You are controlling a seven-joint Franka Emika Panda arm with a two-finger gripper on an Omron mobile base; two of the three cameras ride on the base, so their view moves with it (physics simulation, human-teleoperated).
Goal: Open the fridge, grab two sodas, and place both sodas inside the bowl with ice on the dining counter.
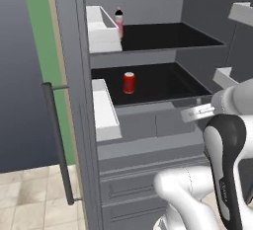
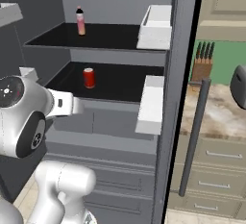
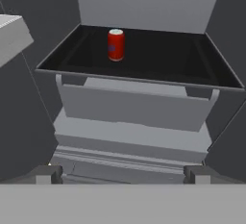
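Observation:
The fridge [image 1: 148, 140] stands open with both doors swung wide. A short red soda can [image 1: 129, 82] [image 2: 89, 78] [image 3: 115, 44] stands upright on the lower black shelf. On the upper shelf, at the back, is a slim pink soda bottle [image 1: 119, 23] [image 2: 80, 20] with a black cap. My gripper [image 3: 122, 175] is open, its tips far apart with nothing between them. It hangs in front of the fridge, below the lower shelf's edge and well short of the can. The bowl and the dining counter are out of view.
White door bins [image 1: 105, 108] [image 2: 150, 104] hang on both open doors, level with the shelves. Long bar handles [image 1: 59, 145] [image 2: 194, 136] stick out from the doors. Grey drawers [image 3: 134, 105] sit under the lower shelf. A knife block [image 2: 204, 62] stands on a side counter to the right.

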